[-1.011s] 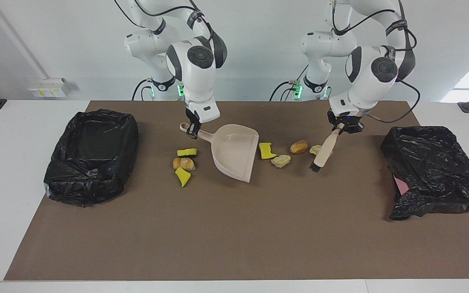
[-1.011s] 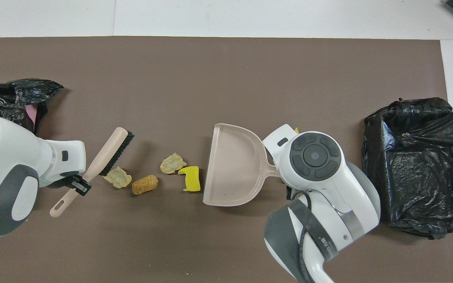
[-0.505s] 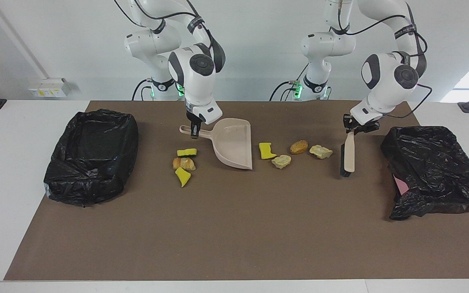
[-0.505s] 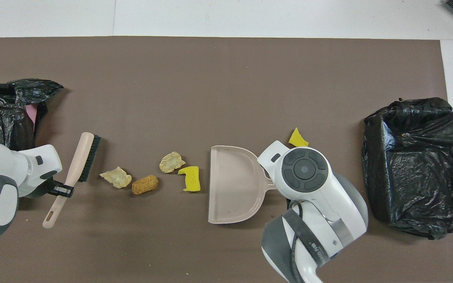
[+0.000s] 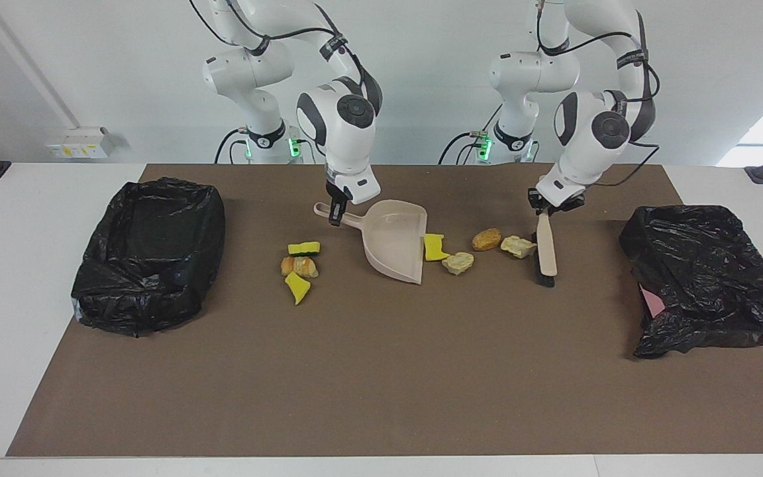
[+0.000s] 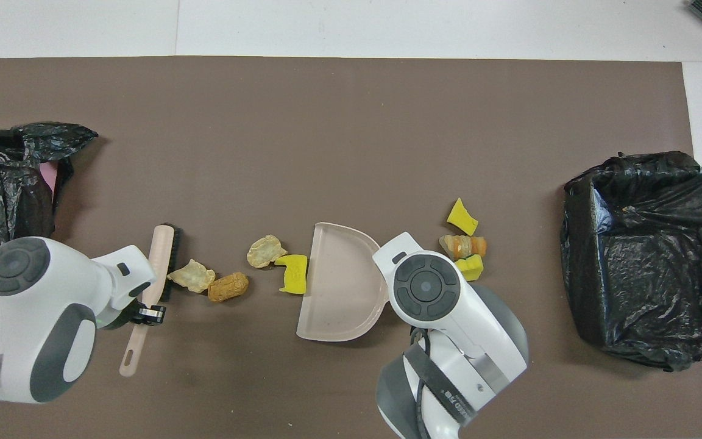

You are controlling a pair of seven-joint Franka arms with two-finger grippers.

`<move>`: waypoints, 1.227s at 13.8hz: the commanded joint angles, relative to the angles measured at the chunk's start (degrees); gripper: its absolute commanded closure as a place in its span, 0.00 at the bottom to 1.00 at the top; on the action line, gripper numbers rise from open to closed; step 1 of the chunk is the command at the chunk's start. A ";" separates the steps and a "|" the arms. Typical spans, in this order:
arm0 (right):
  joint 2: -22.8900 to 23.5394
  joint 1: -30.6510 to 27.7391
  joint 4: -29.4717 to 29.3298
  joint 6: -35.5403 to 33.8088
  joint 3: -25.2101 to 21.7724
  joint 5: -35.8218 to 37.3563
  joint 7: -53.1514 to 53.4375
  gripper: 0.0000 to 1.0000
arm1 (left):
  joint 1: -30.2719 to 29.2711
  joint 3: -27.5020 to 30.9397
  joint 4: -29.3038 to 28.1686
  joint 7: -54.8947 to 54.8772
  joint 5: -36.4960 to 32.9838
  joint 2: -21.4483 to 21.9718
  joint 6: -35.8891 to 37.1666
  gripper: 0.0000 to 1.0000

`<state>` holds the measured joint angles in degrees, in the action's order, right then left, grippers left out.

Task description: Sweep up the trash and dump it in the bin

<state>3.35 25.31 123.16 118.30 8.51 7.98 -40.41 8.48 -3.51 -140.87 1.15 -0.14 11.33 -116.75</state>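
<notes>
Sweeping step: brush and dustpan closing on the middle group of trash, nothing in the pan yet.

Left gripper (image 5: 543, 212), right of centre in facing view, fingers clamped on brush (image 5: 545, 254) handle, bristles down against pale lump (image 5: 518, 246). Right gripper (image 5: 336, 215), centre, fingers clamped on dustpan (image 5: 397, 239) handle, pan lip touching yellow sponge chunk (image 5: 434, 246). Between them brown bread lump (image 5: 487, 239) and second pale lump (image 5: 457, 262). Three more pieces (image 5: 301, 265) lying left of the pan, next to the handle, outside the sweep. Black-lined bin (image 5: 150, 252) at far left, second bagged bin (image 5: 709, 278) at far right. Next, probably: drag brush toward the pan lip, keeping lip flat on bench (image 5: 381, 371), then collect the other three.
</notes>
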 commanded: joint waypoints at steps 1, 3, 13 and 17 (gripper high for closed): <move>1.04 0.17 0.59 2.38 0.10 0.02 1.83 1.00 | 5.56 0.52 -1.96 5.17 -0.12 0.10 -3.65 1.00; 1.04 0.17 0.59 2.29 0.10 0.02 1.74 1.00 | 9.60 0.52 -1.87 8.59 1.10 -0.78 -4.98 1.00; 1.04 0.09 0.59 1.50 0.10 0.28 1.83 1.00 | 28.85 0.43 1.38 7.38 9.55 -1.49 -6.92 1.00; 1.04 0.09 0.59 1.50 0.02 0.37 1.83 1.00 | 33.18 0.43 5.67 8.16 9.72 -1.84 -2.81 1.00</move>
<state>4.31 25.59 123.28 119.38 8.42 7.98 -39.81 40.25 -4.02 -138.62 9.73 8.70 9.83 -123.15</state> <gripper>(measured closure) 0.683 0.749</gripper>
